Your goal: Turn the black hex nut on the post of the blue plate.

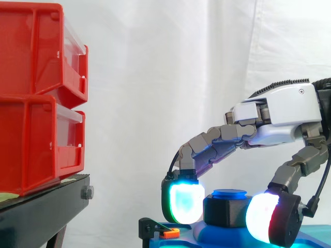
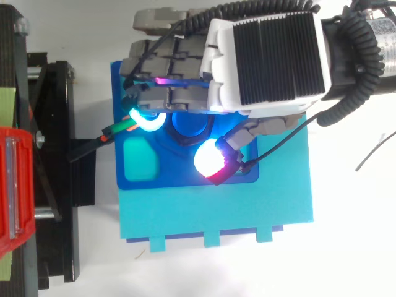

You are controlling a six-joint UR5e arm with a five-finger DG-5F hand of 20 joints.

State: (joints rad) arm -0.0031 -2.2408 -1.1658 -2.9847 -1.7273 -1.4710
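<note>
hand [image 1: 284,111] curled down over the blue plate [image 2: 173,176], glowing pads [image 1: 183,202] pinching the black nut [image 1: 223,212] from both sides, nut's sitting on the post [image 1: 229,194], red bins [image 1: 36,103] well apart

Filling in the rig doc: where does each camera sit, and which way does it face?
Side view: beside the work, about its height, looking level across; the hand enters from the right, curled round the black hex nut.
Top view: overhead, looking down on the blue plate; the hand comes in from the upper right.
Shared: hand, nut, plate, red bins on the black stand at left.
</note>
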